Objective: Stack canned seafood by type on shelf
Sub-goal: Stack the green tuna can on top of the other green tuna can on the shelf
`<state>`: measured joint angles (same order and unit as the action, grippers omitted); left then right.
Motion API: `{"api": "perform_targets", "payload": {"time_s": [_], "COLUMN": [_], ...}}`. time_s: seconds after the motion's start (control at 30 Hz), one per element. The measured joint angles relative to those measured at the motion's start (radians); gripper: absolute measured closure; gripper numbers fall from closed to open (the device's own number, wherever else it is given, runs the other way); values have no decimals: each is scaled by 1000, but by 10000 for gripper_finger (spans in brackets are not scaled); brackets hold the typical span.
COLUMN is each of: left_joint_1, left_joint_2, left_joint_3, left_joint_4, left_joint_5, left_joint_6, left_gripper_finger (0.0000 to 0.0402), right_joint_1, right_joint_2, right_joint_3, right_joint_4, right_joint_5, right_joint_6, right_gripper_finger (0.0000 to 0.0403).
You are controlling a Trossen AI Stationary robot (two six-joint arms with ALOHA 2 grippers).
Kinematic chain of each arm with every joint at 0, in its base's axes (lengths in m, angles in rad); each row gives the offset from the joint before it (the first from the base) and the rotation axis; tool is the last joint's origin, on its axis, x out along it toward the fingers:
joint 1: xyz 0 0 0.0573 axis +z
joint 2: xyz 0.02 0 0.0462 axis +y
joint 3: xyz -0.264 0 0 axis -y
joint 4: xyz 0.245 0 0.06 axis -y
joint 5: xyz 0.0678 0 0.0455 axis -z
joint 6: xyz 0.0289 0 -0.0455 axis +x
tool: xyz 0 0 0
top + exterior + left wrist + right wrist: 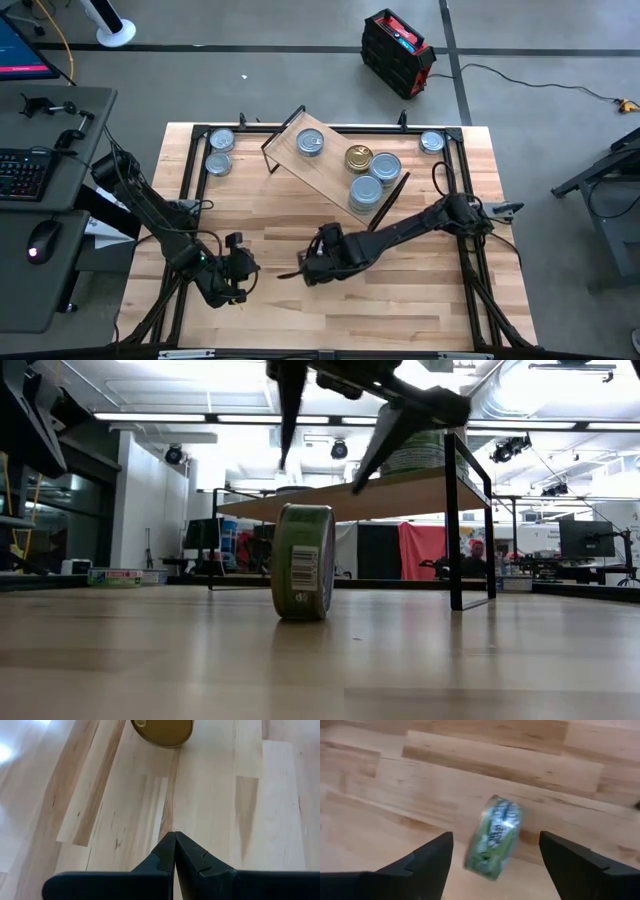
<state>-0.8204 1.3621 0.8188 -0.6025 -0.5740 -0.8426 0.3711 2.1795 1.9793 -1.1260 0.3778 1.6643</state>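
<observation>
A tin with a green label (303, 563) stands on its rim on the table; my right wrist view shows this tin (495, 845) between my fingers. My right gripper (320, 478) hangs open just above it, one finger to each side, touching nothing. In the high view that gripper (305, 268) covers the tin. My left gripper (243, 268) waits shut to the left, and its wrist view shows a tin's gold end (162, 730) ahead. The shelf (330, 170) stands askew at the far middle and carries three silver-topped tins (311, 142) and a gold-topped one (359, 157).
Two silver-topped tins (220, 152) stand at the table's far left and one (432, 142) at the far right. A black metal frame (190, 170) runs along the table's edges. The shelf's black legs (455, 530) stand behind the green tin. Bare wood lies at the near middle.
</observation>
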Motion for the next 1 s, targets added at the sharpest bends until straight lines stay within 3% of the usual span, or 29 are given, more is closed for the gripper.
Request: {"api": "perform_targets", "payload": {"time_s": [0.2, 0.47, 0.6, 0.77, 1.0], "left_joint_1": [0, 0, 0, 3, 3], "left_joint_2": [0, 0, 0, 0, 0], "left_joint_3": [0, 0, 0, 0, 0], "left_joint_4": [2, 3, 4, 6, 4], "left_joint_5": [0, 0, 0, 0, 0], "left_joint_6": [-7, -36, -35, -36, -36], "left_gripper_finger": [401, 401, 401, 401, 401], "right_joint_1": [-31, -35, -27, -25, -21], "right_joint_2": [48, 84, 86, 80, -49], "right_joint_3": [1, 2, 2, 2, 2], "right_joint_4": [36, 70, 27, 7, 8], "right_joint_5": [-76, -91, -141, -188, -295], "right_joint_6": [-76, -66, -69, -135, -371], "right_gripper_finger": [112, 117, 167, 293, 293]}}
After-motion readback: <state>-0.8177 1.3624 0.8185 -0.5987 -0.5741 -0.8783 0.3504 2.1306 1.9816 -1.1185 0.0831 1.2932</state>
